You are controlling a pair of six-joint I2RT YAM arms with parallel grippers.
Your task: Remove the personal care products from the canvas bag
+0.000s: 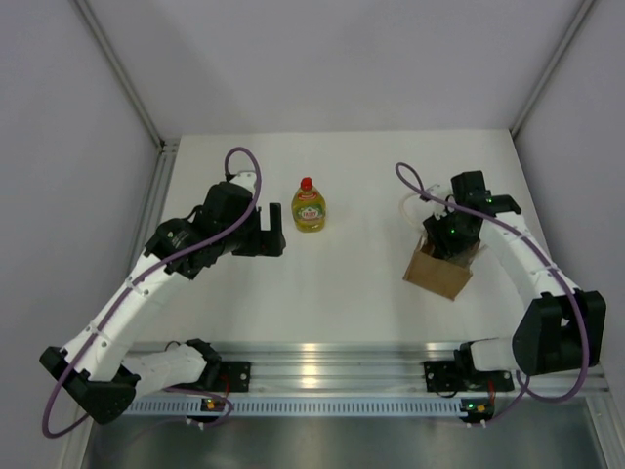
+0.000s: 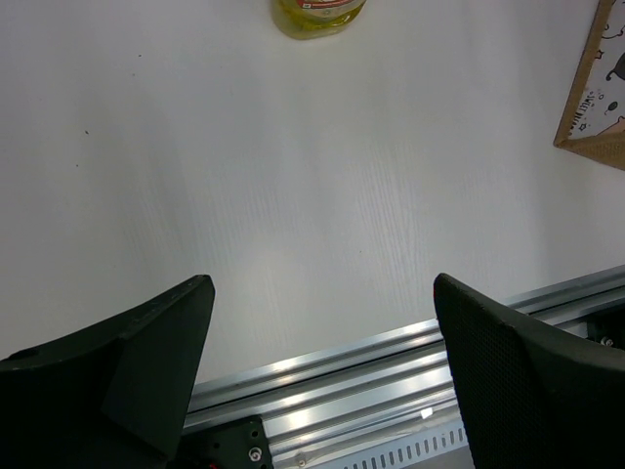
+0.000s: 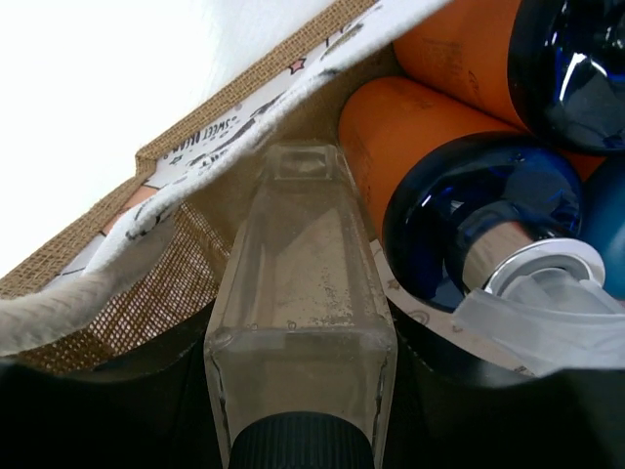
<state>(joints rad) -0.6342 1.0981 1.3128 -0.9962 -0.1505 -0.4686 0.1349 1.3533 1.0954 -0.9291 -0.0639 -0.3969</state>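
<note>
Clear-to-whitish plastic, square in section: whitish rectangular bottle (image 3: 298, 264), with flat walls, sloped shoulders and a ribbed dark cap (image 3: 303, 445).
- Location: inside the canvas bag (image 3: 186, 274), against its woven wall.
- Handling, by estimate: light and stiff, with smooth walls that are likely slippery. The two flat opposing faces just under the shoulder offer a surer hold than the round cap.
- Right gripper (image 3: 303, 396): down in the bag mouth, closed on this bottle at the shoulder, a dark finger against each side. How firmly it holds cannot be judged.

Orange plastic, cylindrical: orange bottles (image 3: 410, 127) with glossy blue tops (image 3: 469, 205).
- Two are plain to see; a third shows only as a blue edge at far right.
- They are packed touching one another, just beside the rectangular bottle.
- Handling, by estimate: round and slick, and crowded enough that a neighbour lifted straight up may drag on them.

Coarse tan weave: the canvas bag, with a printed pale panel at the rim.
- A soft white loop handle (image 3: 78, 303) is draped across the mouth beside the bottle, which is a snag risk.
- It is soft-sided and probably light, so it may rise with its contents.
- It sits on the right of the table (image 1: 361, 293).

Yellow-green bottle (image 1: 309, 210) with red cap (image 1: 306, 182).
- It is out on the table, well apart from the bag.
- Left gripper (image 2: 322, 293): near this bottle, jaws wide apart, nothing between them.
</note>
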